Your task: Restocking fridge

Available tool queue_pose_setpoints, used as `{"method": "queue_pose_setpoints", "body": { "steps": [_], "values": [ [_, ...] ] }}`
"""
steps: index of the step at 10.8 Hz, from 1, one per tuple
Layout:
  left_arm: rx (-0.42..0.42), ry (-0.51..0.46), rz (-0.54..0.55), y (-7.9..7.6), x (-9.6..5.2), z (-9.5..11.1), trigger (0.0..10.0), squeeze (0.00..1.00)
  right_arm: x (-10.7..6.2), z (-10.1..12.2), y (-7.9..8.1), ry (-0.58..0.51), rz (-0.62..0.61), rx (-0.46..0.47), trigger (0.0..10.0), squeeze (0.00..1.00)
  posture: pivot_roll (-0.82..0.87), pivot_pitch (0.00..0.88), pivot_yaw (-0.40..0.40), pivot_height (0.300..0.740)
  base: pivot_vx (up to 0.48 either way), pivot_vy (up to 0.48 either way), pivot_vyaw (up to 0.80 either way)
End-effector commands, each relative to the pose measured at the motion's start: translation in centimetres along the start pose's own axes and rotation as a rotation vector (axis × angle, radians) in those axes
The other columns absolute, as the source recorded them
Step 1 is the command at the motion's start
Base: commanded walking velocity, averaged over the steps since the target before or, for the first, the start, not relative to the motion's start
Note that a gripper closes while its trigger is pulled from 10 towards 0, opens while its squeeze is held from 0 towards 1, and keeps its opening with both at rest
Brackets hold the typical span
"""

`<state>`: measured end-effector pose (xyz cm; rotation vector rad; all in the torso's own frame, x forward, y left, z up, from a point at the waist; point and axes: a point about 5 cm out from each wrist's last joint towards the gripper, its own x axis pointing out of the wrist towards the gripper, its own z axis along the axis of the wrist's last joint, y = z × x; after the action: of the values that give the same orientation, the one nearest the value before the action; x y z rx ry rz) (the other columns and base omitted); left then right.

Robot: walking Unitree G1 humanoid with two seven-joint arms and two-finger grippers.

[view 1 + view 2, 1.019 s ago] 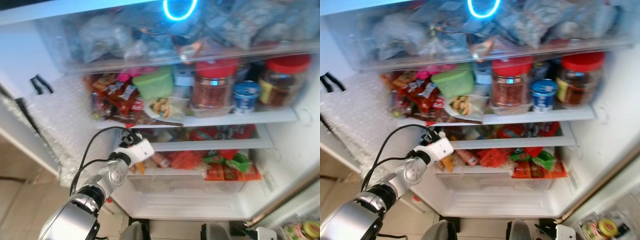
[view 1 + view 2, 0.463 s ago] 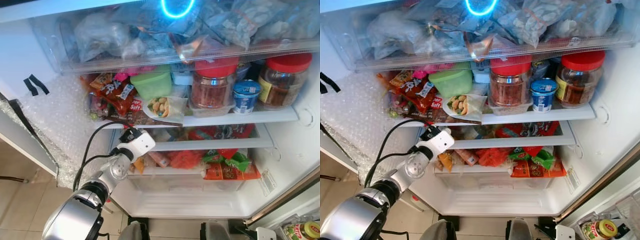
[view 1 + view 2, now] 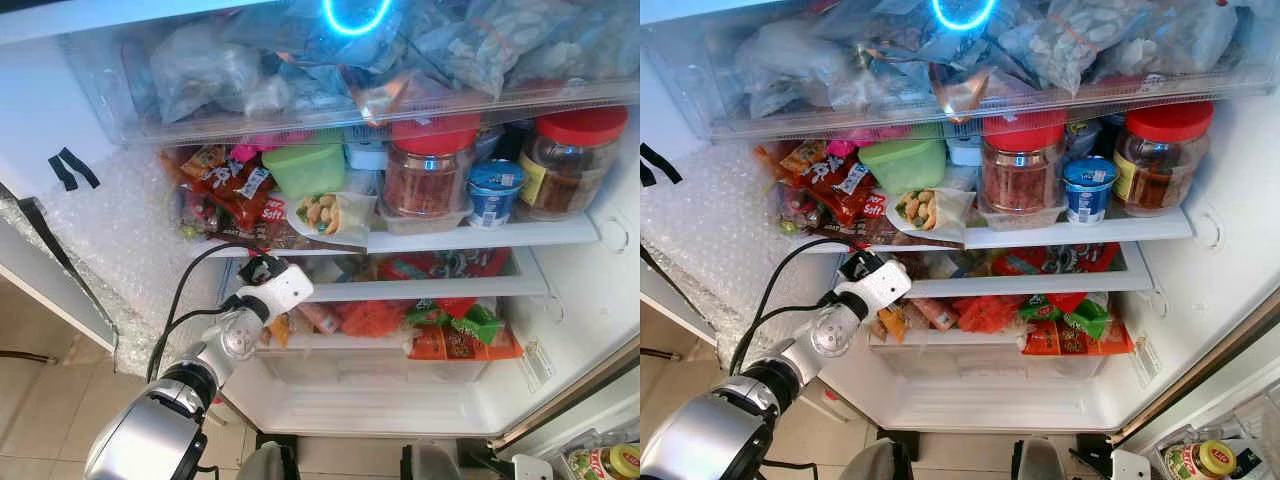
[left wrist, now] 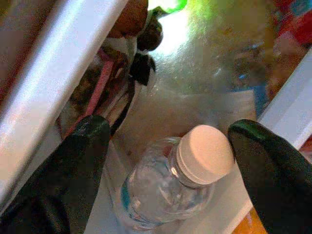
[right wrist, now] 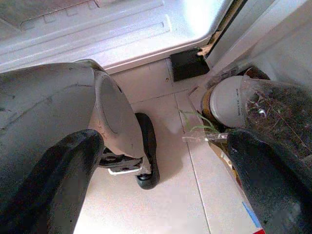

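Left gripper [image 4: 165,161] reaches into the fridge [image 3: 420,400] at the lower-left shelf edge, fingers [image 4: 78,161] spread around a bottle [image 4: 170,180], gaps both sides. Right gripper [image 5: 161,180] hangs spread over floor [image 5: 165,195].

Water bottle [image 4: 168,187]: clear plastic, white screw cap on, label partly visible. Lies inside the fridge [image 3: 590,260] on a white shelf at the left, between two spread black fingers.
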<state>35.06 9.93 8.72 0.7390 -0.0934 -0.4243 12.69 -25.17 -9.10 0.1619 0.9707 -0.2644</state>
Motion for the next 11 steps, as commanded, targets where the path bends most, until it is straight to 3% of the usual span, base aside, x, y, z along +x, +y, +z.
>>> {"method": "queue_pose_setpoints", "body": {
  "steps": [1, 3, 4, 5, 8, 10, 11],
  "values": [
    [-0.125, 0.012, -0.015, 0.1, -0.2, -0.4, 10.0, 1.00, -0.1, -0.9, 0.5, 0.037, 0.016, 0.000, 10.0, 0.00, -0.16, 0.076, 0.130, 0.648, 0.000, 0.000, 0.00],
    [-0.253, -0.012, -0.086, -0.1, 0.2, 0.3, 10.0, 1.00, -0.1, -0.9, 0.5, 0.041, 0.017, -0.002, 10.0, 0.00, -0.16, 0.075, 0.131, 0.648, 0.000, 0.000, 0.00],
    [-0.247, -0.018, -0.091, 0.0, 0.3, 0.5, 10.0, 1.00, 0.0, -0.9, 0.5, 0.041, 0.018, -0.002, 10.0, 0.00, -0.16, 0.075, 0.131, 0.648, 0.000, 0.000, 0.00],
    [-0.216, -0.048, -0.094, 0.1, 0.4, 0.9, 10.0, 0.00, 0.0, -0.9, 0.5, 0.040, 0.018, -0.002, 10.0, 0.00, -0.16, 0.074, 0.132, 0.648, 0.000, 0.000, 0.00],
    [-0.246, -0.180, -0.171, -0.5, 0.2, 2.4, 10.0, 0.00, 0.0, -0.8, 0.6, 0.037, 0.015, 0.004, 10.0, 0.00, -0.16, 0.075, 0.137, 0.648, 0.000, 0.000, 0.00],
    [-0.269, -0.257, -0.110, -0.6, -1.2, 2.1, 10.0, 0.00, 0.0, -0.9, 0.7, 0.035, 0.016, 0.008, 10.0, 0.00, -0.17, 0.073, 0.144, 0.648, 0.000, 0.000, 0.00],
    [-0.300, -0.288, -0.105, -0.8, -2.9, 1.4, 10.0, 0.00, 0.0, -0.9, 0.7, 0.034, 0.015, 0.008, 10.0, 0.00, -0.16, 0.071, 0.148, 0.648, 0.000, 0.000, 0.00]
  ]
}}
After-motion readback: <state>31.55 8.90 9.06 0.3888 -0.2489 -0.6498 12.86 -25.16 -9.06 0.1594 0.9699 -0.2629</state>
